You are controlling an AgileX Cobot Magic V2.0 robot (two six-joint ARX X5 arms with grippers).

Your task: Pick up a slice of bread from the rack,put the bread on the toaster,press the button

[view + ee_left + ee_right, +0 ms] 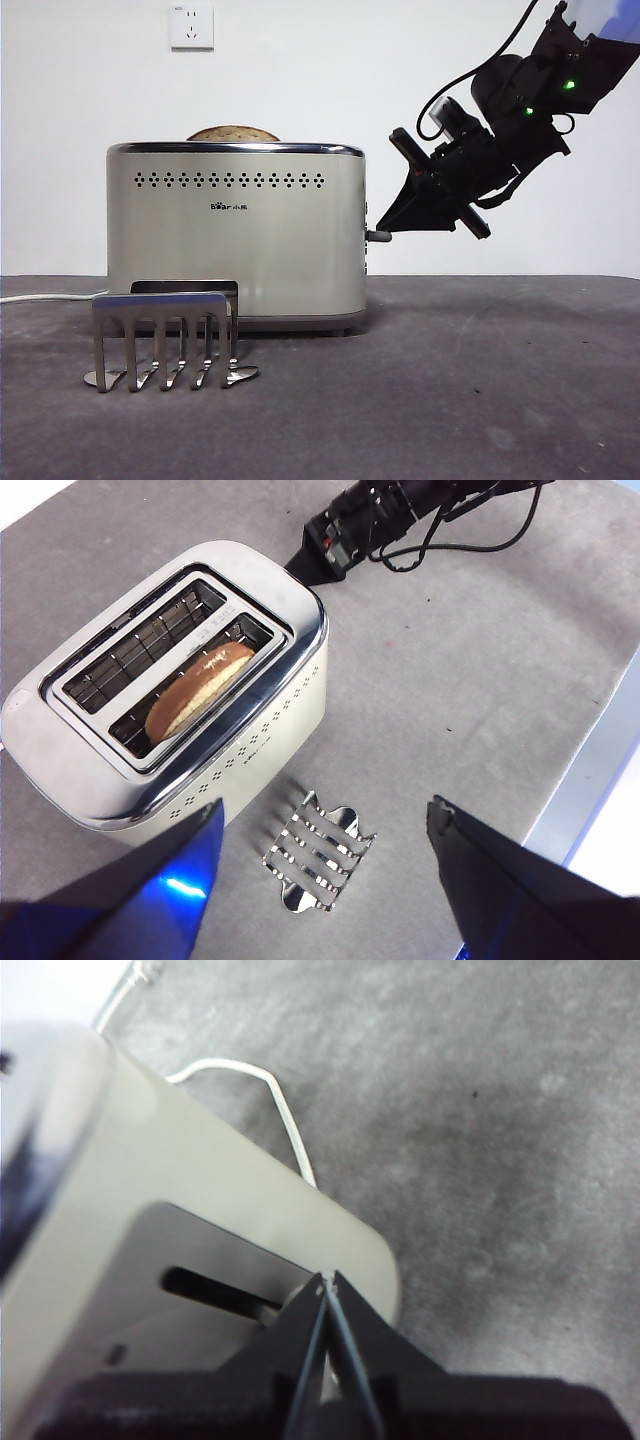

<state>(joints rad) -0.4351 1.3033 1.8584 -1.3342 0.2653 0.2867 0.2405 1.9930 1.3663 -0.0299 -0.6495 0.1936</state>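
Slice of bread [198,688] seated in toaster [236,235] slot nearest the rack [165,340] (rack bare, just in front). Right gripper [385,228] clenched, tips at the button [378,237] on the narrow side. Left gripper [325,825] released, high above.

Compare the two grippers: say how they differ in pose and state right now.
The right gripper has its jaws shut, tip pressed down on the button at the toaster's narrow side. The left gripper is open, high above the table, over the rack, touching nothing. The right is at work; the left waits. Both have black jaws and hold nothing.
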